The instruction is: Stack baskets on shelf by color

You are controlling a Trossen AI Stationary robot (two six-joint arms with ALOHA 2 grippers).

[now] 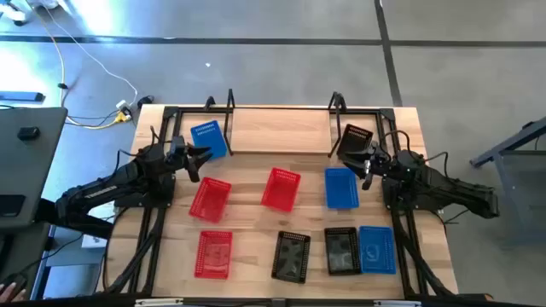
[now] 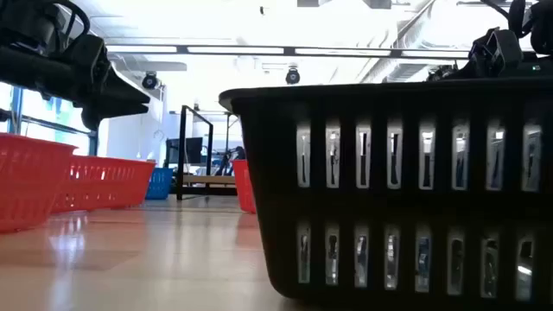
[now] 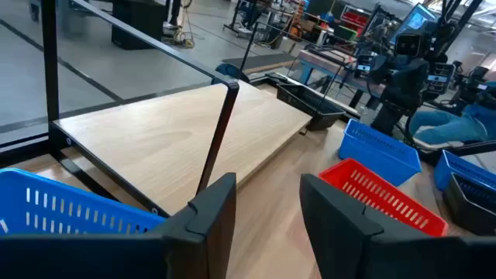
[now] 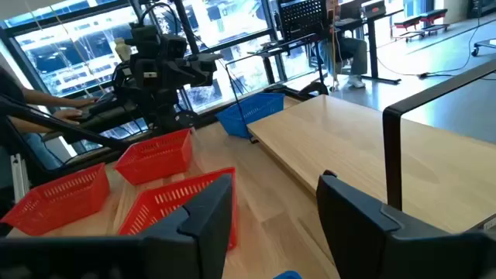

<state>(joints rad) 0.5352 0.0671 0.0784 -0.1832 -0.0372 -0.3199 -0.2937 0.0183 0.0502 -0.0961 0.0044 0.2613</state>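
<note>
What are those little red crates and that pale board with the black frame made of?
The red baskets look like moulded plastic: thin slotted walls with a slight sheen. The shelf board looks like light wood, or maybe a wood-look laminate, since faint grain shows on its matte top. Its thin black uprights look like painted metal.

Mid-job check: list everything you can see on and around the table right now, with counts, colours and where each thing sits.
Red baskets: three; two mid-table, one at the front left.
Blue baskets: three; one at the shelf's left end, one mid-table right, one at the front right.
Black baskets: three; one at the shelf's right end, two at the front.
Shelf: one, light wood with black wire ends, along the table's far edge, its board bare.
Table: one, wood planks.
Cable: yellow and white, on the floor far left.
Left gripper: open, beside the blue basket at the shelf's left end.
Right gripper: open, by the shelf's right end.
</note>
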